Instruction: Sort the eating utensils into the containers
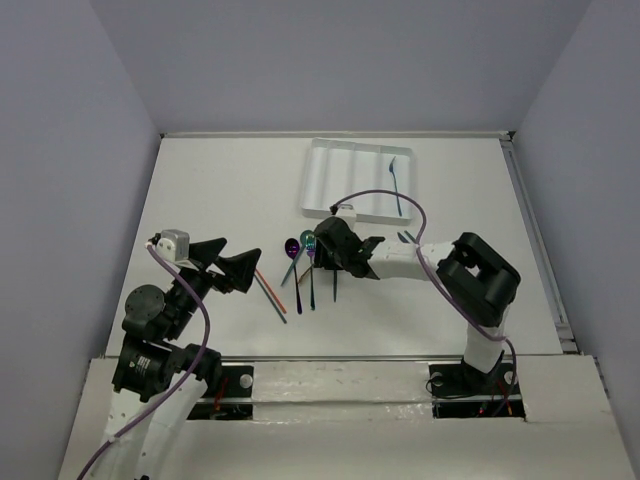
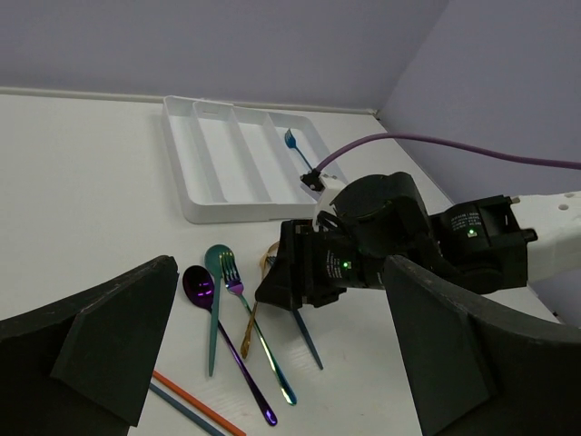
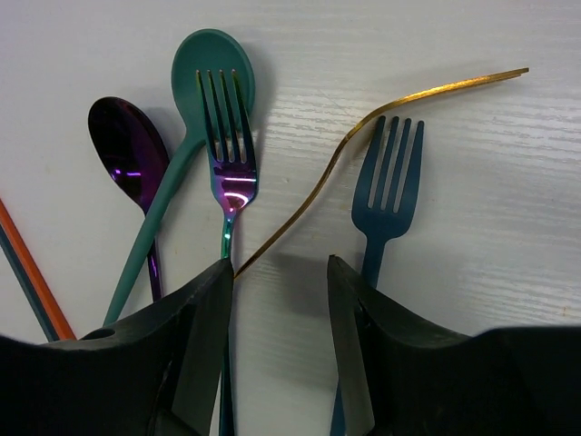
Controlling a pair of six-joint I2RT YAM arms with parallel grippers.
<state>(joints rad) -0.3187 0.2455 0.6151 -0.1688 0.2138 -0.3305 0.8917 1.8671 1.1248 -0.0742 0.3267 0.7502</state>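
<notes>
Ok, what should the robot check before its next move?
1. Right hand open: ok.
2. Gold piece centred between its fingers: not ok, it ends by one finger.
3. Neighbours clear: not ok, rainbow fork and blue fork lie close on either side.
4. Tray has room: ok, only one blue piece inside.
5. Left hand out of the way: ok, open and empty.
</notes>
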